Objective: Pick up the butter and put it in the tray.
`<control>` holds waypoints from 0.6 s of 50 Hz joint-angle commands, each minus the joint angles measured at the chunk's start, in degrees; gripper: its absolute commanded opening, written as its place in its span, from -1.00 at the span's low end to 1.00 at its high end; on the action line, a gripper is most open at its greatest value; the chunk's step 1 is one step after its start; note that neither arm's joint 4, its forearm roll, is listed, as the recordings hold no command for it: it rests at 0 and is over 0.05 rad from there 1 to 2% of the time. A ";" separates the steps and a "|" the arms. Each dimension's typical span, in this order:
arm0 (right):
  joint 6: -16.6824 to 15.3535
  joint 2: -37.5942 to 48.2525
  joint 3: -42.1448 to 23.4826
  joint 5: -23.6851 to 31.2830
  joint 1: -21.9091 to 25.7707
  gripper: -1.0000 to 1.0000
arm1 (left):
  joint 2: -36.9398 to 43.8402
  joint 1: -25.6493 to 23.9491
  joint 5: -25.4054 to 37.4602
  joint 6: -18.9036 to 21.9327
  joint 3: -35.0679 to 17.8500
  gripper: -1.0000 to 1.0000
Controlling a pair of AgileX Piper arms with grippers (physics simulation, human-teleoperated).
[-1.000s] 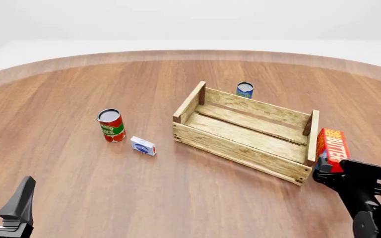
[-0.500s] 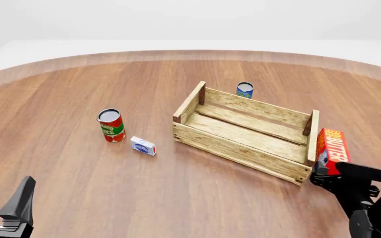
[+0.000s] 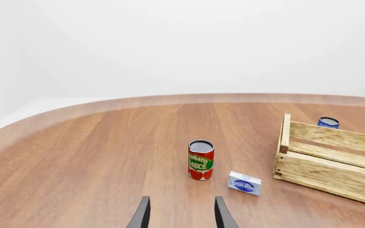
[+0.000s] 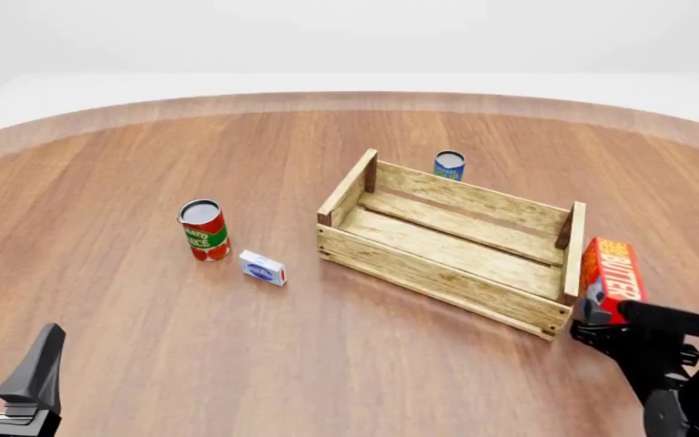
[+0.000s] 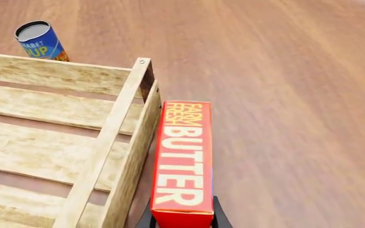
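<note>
The butter (image 4: 608, 273), a red carton with white lettering, is just outside the right end wall of the tray (image 4: 447, 273). My right gripper (image 4: 602, 314) is shut on its near end. In the right wrist view the butter (image 5: 184, 156) runs along the tray's end wall (image 5: 122, 147), with a dark finger on each side of the carton's near end. Whether the carton touches the table is not visible. My left gripper (image 4: 4, 364) is at the front left, open and empty; its two fingers (image 3: 142, 216) point at bare table in the left wrist view.
A red tomato can (image 4: 204, 229) and a small white-blue box (image 4: 262, 268) stand left of the tray. A blue can (image 4: 450, 165) stands behind the tray's far wall. The rounded table edge curves along the back.
The right gripper and the butter have shifted slightly down and toward the camera, and the carton leans a little more to the right. The left arm has not moved.
</note>
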 commanded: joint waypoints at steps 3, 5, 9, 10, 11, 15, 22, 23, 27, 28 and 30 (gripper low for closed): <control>0.87 -2.46 1.08 -0.18 -0.15 -1.00 | 0.00 0.00 0.00 0.00 0.00 1.00; 0.94 -2.80 1.32 -0.18 -0.18 -1.00 | 0.00 0.00 0.00 0.00 0.00 1.00; 0.91 -3.38 1.68 -0.18 -0.20 -1.00 | 0.00 0.00 0.00 0.00 0.00 1.00; 0.92 -3.92 2.00 -0.18 -0.22 -1.00 | 0.00 0.00 0.00 0.00 0.00 1.00; 0.92 -3.93 2.01 -0.18 -0.22 -1.00 | 0.00 0.00 0.00 0.00 0.00 1.00; 0.94 -4.73 2.50 -0.18 -0.18 -1.00 | 0.00 0.00 0.00 0.00 0.00 1.00; 0.98 -6.42 3.70 -0.17 -0.21 -1.00 | 0.00 0.00 0.00 0.00 0.00 1.00; 0.98 -6.42 3.71 -0.17 -0.21 -1.00 | 0.00 0.00 0.00 0.00 0.00 1.00; 0.96 -7.34 4.28 -0.17 -0.24 -1.00 | 0.00 0.00 0.00 0.00 0.00 1.00; 0.96 -7.50 4.38 -0.17 -0.23 -1.00 | 0.00 0.00 0.00 0.00 0.00 1.00; 0.97 -7.86 4.62 -0.17 -0.19 -1.00 | 0.00 0.00 0.00 0.00 0.00 1.00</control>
